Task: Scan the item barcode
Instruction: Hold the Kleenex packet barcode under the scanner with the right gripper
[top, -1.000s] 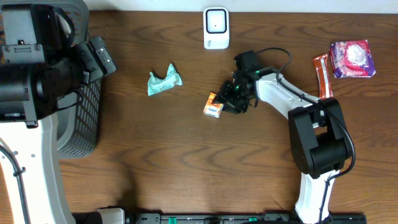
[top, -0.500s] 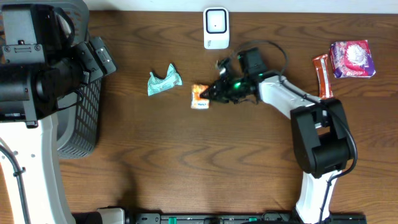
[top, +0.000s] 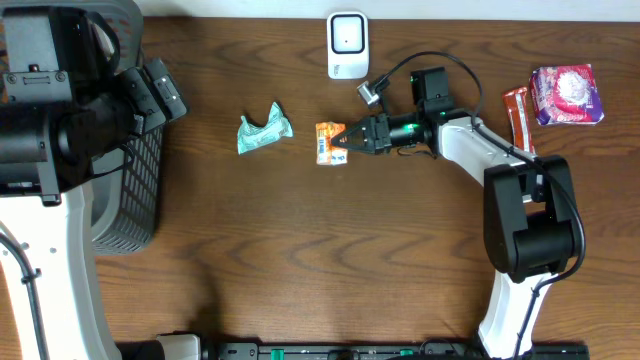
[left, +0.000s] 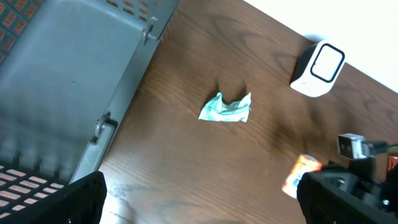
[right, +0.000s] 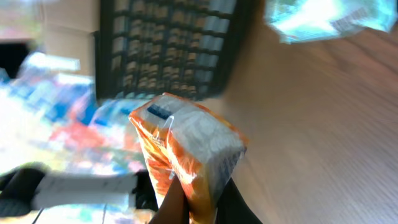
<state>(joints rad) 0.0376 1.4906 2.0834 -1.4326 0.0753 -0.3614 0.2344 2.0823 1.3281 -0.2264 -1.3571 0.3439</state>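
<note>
My right claw is clenched on one end of the orange packet, which sticks out from the fingertips toward nine o'clock in the overhead view. I cannot tell if the packet touches the wood. In my wrist view its crinkled wrapper fills the middle. From the packet, the white scanner stands at about twelve o'clock, well apart. The crumpled green wrapper lies near at nine o'clock, and farther that way is the grey basket. My left claw hangs spread wide beside the basket, holding nothing.
</note>
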